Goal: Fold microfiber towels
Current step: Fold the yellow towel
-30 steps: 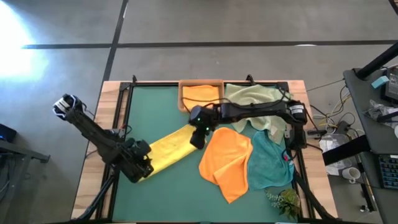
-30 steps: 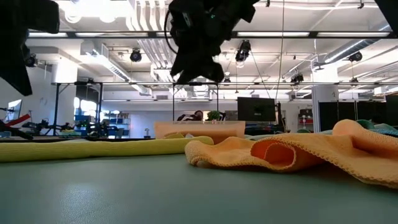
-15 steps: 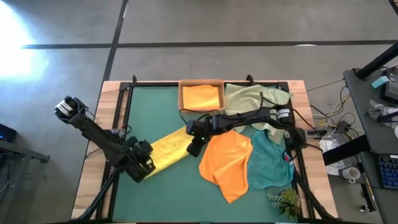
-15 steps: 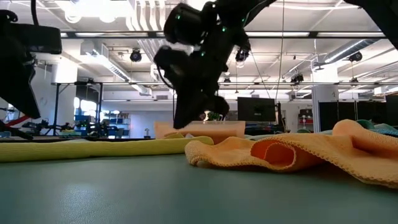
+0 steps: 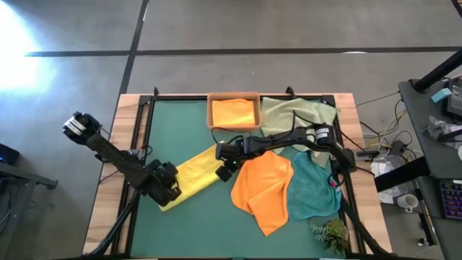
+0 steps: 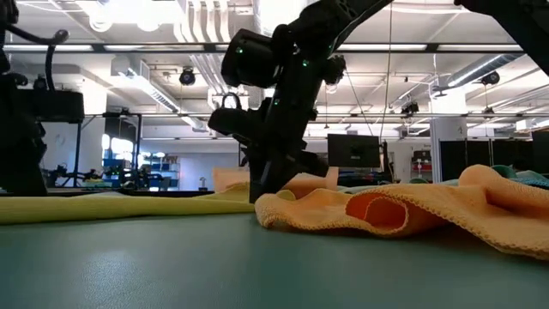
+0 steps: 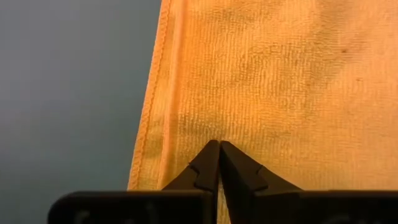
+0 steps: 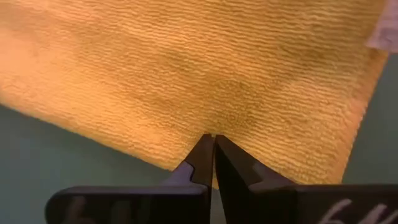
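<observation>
the soft yellow microfiber towel [image 5: 193,175] lies as a long band slanting across the dark green desk mat [image 5: 180,123]. left end effector [image 5: 167,192] clenched on its near-left end; right end effector [image 5: 225,172] clenched on its far-right end. long axis runs between them.

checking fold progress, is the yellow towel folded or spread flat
Folded: the yellow towel lies as a narrow diagonal strip, the left gripper and right gripper shut on its two ends.

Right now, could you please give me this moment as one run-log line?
left gripper: shut on yellow towel | right gripper: shut on its other end | phase: both ends pinched
</observation>
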Available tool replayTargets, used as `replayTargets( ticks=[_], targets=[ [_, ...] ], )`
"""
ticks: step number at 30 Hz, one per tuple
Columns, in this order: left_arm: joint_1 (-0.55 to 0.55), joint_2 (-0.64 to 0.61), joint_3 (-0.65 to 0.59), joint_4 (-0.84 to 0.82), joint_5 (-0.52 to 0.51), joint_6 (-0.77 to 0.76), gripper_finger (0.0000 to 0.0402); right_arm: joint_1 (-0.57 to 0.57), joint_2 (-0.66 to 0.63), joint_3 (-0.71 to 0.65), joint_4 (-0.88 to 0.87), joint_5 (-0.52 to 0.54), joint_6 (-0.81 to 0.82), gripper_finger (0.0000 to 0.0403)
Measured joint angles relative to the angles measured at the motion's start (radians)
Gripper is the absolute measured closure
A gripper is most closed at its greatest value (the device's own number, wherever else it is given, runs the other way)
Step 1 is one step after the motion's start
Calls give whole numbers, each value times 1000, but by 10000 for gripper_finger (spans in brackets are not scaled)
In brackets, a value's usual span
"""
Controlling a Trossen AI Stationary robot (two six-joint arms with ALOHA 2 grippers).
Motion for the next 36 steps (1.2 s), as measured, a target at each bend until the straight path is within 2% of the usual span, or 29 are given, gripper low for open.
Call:
replayTargets(
  ticks=[7,12,17,21,29,36],
  targets=[
    [3,-1,-19,122,17,2,401,-18,-8,1,-91,133,0,394],
    [2,-7,-8,230,68,95,401,-13,-9,14,-107,143,-12,394],
    [1,-44,33,225,63,186,401,33,-22,68,-107,145,-17,394],
    [1,-70,61,149,57,240,401,85,-27,126,-57,144,-60,394],
    [1,-130,89,-157,41,234,401,189,-15,139,327,124,-160,394],
    [2,-220,139,-404,24,234,401,210,37,139,450,127,-226,394]
  ],
)
